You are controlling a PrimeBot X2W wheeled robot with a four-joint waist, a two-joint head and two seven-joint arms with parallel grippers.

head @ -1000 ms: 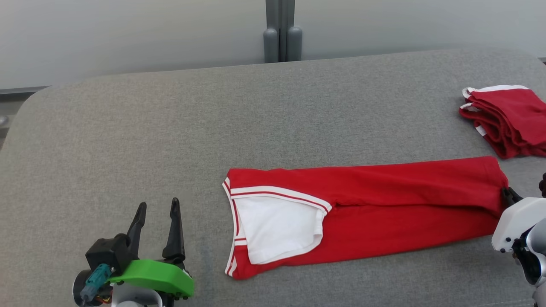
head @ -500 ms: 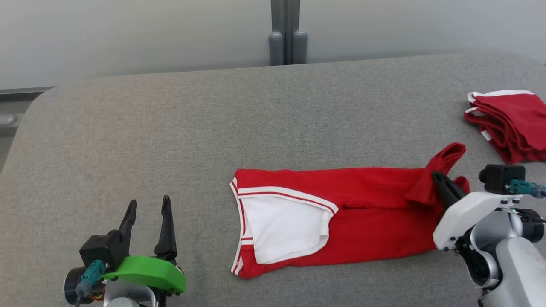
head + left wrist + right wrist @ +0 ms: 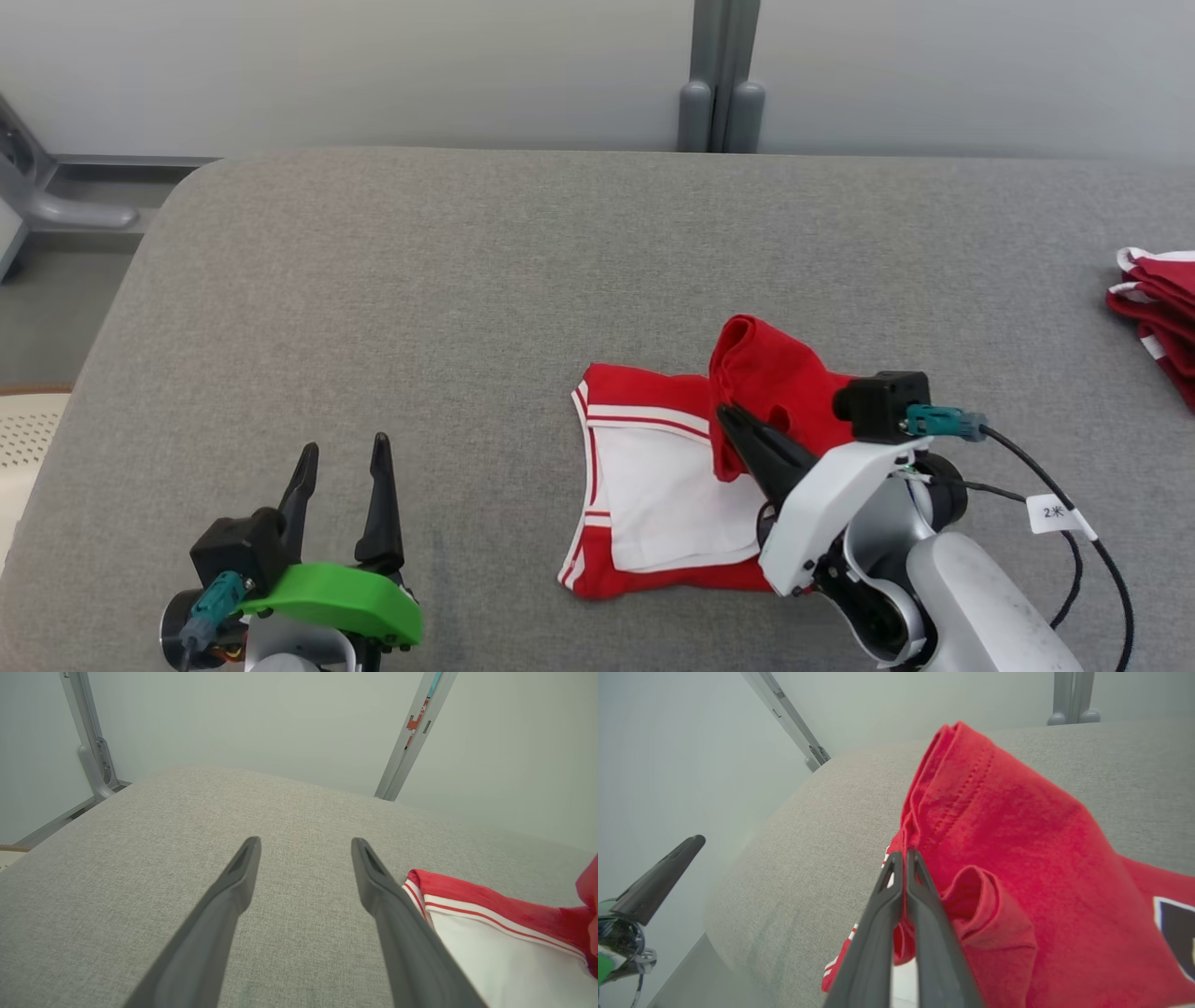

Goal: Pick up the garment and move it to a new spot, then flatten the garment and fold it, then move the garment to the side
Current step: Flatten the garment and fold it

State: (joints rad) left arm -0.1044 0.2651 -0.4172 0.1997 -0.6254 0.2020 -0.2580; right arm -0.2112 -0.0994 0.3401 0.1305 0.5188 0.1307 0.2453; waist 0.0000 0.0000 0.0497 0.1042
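Garment [image 3: 667,490]: lay on the grey worktop [image 3: 420,280], was pinched at its red end in the closed jaws of the right gripper [image 3: 726,413], looked soft, light and limp, best gripped at a hemmed corner, well apart from the wide-open, empty left gripper [image 3: 344,446].

The left hand [image 3: 345,443] has two long, dark, tapering fingers, a bright green cover [image 3: 336,602], a black camera block [image 3: 238,551] and a teal plug [image 3: 210,602]. The right hand [image 3: 726,411] has matching dark fingers on a white shell [image 3: 822,513]. A black cable [image 3: 1106,560] with a small white tag [image 3: 1053,511] runs along its pale grey forearm [image 3: 980,607].
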